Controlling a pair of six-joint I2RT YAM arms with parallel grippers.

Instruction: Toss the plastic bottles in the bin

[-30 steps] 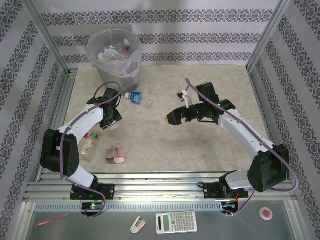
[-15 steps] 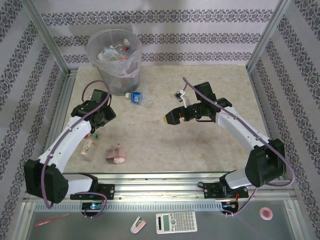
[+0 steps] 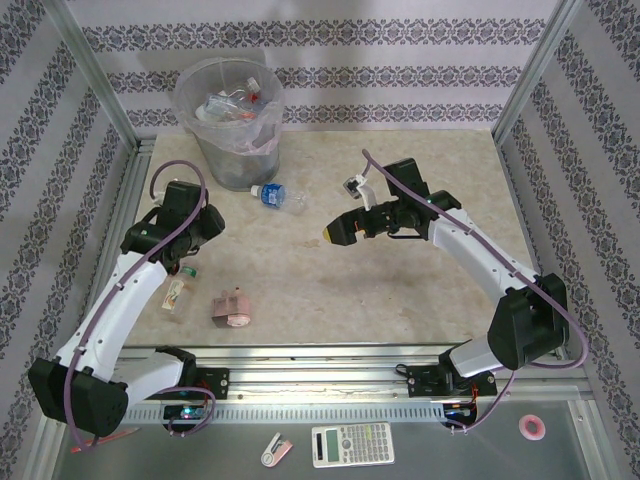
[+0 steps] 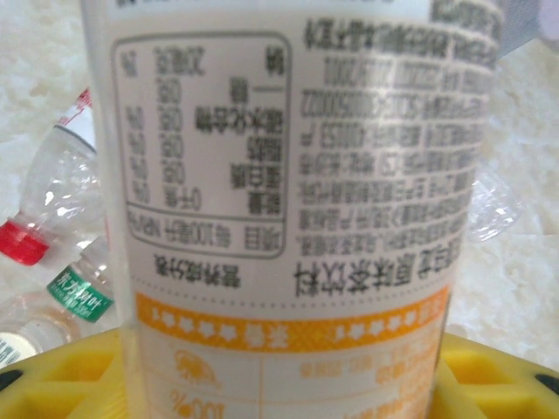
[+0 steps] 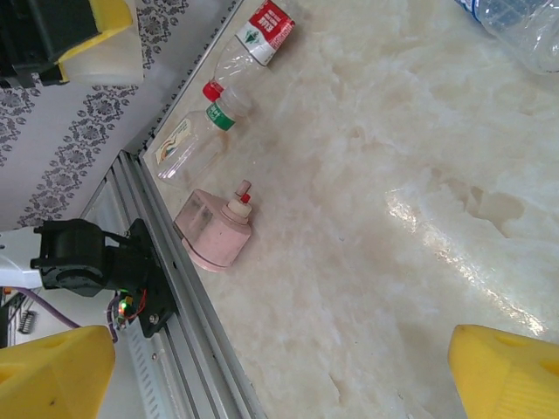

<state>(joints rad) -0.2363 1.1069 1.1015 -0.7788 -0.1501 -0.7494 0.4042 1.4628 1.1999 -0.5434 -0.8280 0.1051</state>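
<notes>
My left gripper (image 3: 192,243) hangs over the table's left side, shut on a plastic bottle (image 4: 288,218) with a white and orange label; yellow pads (image 4: 74,375) press it from both sides. Under it lie more bottles, one with a red cap (image 4: 22,240) and one with a green label (image 4: 79,292). A clear bottle (image 3: 175,295) lies by the left rail. A blue-labelled bottle (image 3: 278,196) rests at the foot of the bin (image 3: 228,120), which holds several bottles. My right gripper (image 3: 335,232) hovers open over the table's middle, with bare table between its fingertips (image 5: 52,375).
A pink lumpy object (image 3: 232,308) lies near the front edge, beside the aluminium rail (image 5: 175,288). Frame posts and patterned walls close in the left, right and back. A calculator (image 3: 352,444) and a tape roll (image 3: 533,427) lie in front of the arm bases.
The left arm has swung out to the left and lifted, carrying the bottle with it. The right gripper has drifted slightly left and stays open.
</notes>
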